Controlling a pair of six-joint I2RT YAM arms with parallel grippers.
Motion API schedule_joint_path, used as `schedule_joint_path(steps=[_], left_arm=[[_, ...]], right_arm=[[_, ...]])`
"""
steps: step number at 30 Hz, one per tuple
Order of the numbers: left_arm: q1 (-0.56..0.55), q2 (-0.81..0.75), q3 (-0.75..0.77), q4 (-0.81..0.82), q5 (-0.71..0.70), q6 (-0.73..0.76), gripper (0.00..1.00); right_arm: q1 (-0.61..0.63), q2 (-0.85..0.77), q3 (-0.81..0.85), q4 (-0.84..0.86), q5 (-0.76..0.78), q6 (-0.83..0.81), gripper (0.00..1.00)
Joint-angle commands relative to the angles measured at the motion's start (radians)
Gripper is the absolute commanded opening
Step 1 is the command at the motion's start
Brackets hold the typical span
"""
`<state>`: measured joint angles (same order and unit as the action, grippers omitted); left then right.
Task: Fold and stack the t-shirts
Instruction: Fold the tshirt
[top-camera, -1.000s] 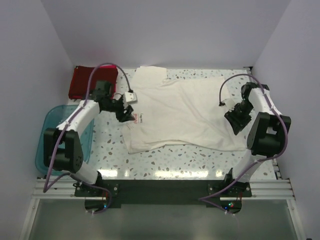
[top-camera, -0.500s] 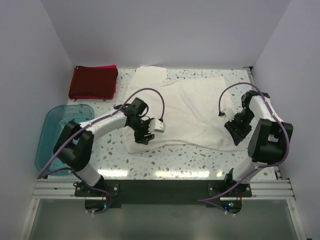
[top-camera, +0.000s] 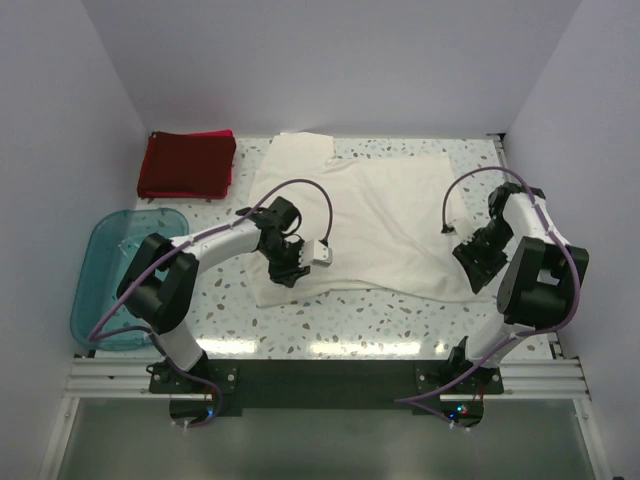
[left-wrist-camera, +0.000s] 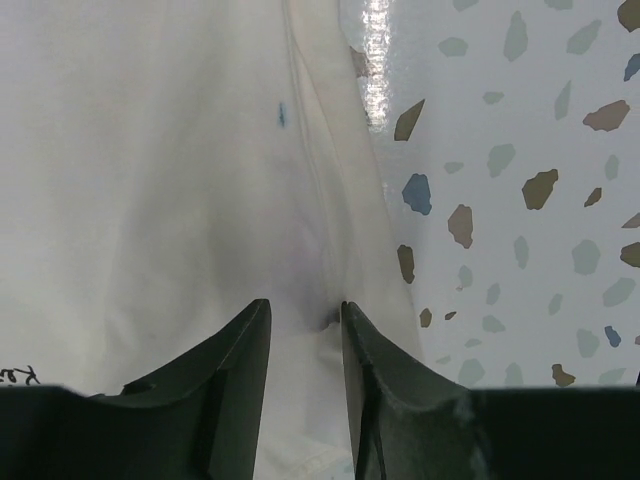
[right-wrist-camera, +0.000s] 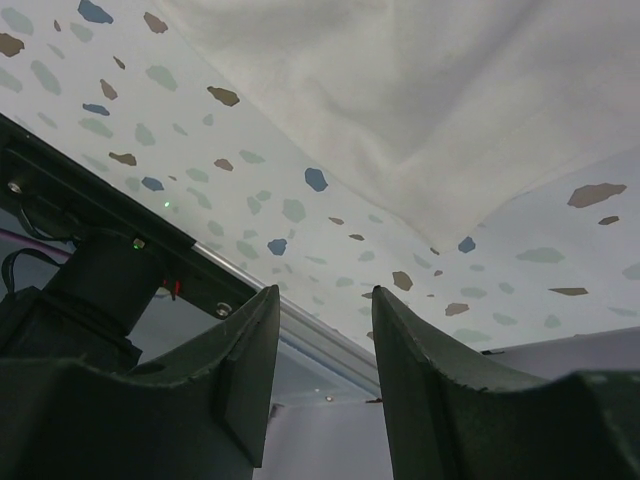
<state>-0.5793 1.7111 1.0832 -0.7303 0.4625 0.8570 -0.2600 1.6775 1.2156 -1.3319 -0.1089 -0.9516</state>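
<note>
My left gripper, jaws narrow, straddles a fold of the cream shirt at its near-left hem; can't tell if it's gripped. My right gripper is half-spread and empty, by the right edge of the table.

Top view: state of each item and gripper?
cream t-shirt: spread out, unfolded.
dark red t-shirt: folded, far-left corner.
teal tub: upright, at far left.
left gripper: open narrowly, astride the cream t-shirt's edge.
right gripper: open, holding nothing.

jaws: narrow gap, tips on cream t-shirt edge | speckled table right
</note>
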Motion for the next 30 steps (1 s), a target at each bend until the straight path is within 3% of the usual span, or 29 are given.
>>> schedule_joint_path(steps=[1, 4, 8, 12, 17, 20, 24, 29, 30], left_arm=[[-0.002, -0.021, 0.052, -0.034, 0.044, -0.001, 0.4], [-0.001, -0.016, 0.055, -0.037, 0.053, -0.006, 0.42], [-0.004, -0.005, 0.049, -0.027, 0.05, -0.013, 0.32], [-0.004, 0.012, 0.038, -0.027, 0.038, -0.01, 0.3], [-0.007, 0.001, 0.081, -0.072, 0.071, -0.003, 0.0], [-0.04, -0.036, 0.162, -0.165, 0.149, 0.004, 0.0], [-0.21, -0.044, 0.251, -0.326, 0.293, -0.012, 0.0], [-0.456, 0.025, 0.325, -0.339, 0.393, -0.087, 0.0], [-0.5, 0.034, 0.33, -0.336, 0.412, -0.058, 0.05]], right_arm=[[-0.008, 0.001, 0.038, -0.055, -0.02, -0.026, 0.46], [-0.008, -0.001, 0.033, -0.052, -0.02, -0.029, 0.46], [-0.012, -0.007, 0.029, -0.047, -0.015, -0.035, 0.46], [-0.019, -0.01, 0.03, -0.046, -0.012, -0.039, 0.46], [-0.03, -0.007, 0.045, -0.039, -0.006, -0.042, 0.46], [-0.042, -0.001, 0.061, -0.038, -0.012, -0.044, 0.46], [-0.058, 0.017, 0.099, -0.036, -0.021, -0.042, 0.45], [-0.09, 0.031, 0.133, -0.05, -0.018, -0.068, 0.45], [-0.093, 0.033, 0.14, -0.055, -0.018, -0.084, 0.45]])
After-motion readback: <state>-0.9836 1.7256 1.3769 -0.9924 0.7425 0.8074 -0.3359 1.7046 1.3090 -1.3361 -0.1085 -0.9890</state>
